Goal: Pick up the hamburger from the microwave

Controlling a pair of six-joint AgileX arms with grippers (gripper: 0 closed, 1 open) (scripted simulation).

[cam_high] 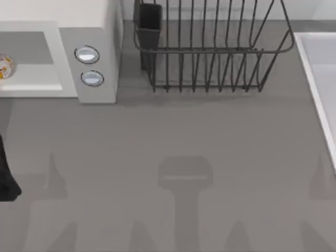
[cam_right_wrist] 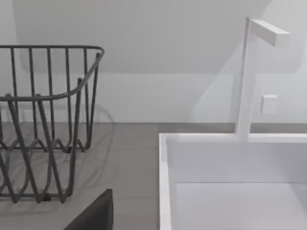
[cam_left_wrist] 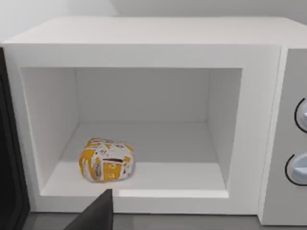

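The white microwave (cam_high: 89, 31) stands at the table's back left, its wide cavity facing the front. In the left wrist view the microwave (cam_left_wrist: 144, 52) is seen straight on, cavity open. The hamburger (cam_left_wrist: 106, 160), cream with orange and yellow patches, lies on the cavity floor near the front, toward the side away from the knobs. From above, the hamburger (cam_high: 4, 66) sits at the picture's left edge. A dark part of my left gripper (cam_left_wrist: 96, 213) hangs just in front of the cavity's sill, apart from the hamburger. My left arm (cam_high: 8, 178) is at the table's left edge.
Two round knobs (cam_high: 87, 54) are stacked on the microwave's front panel. The dark open door (cam_left_wrist: 9, 191) stands beside the cavity. A dark wire dish rack (cam_high: 210, 47) stands at the back middle. A white sink (cam_right_wrist: 230, 182) with its faucet (cam_right_wrist: 247, 72) is on the right, near my right gripper (cam_right_wrist: 96, 213).
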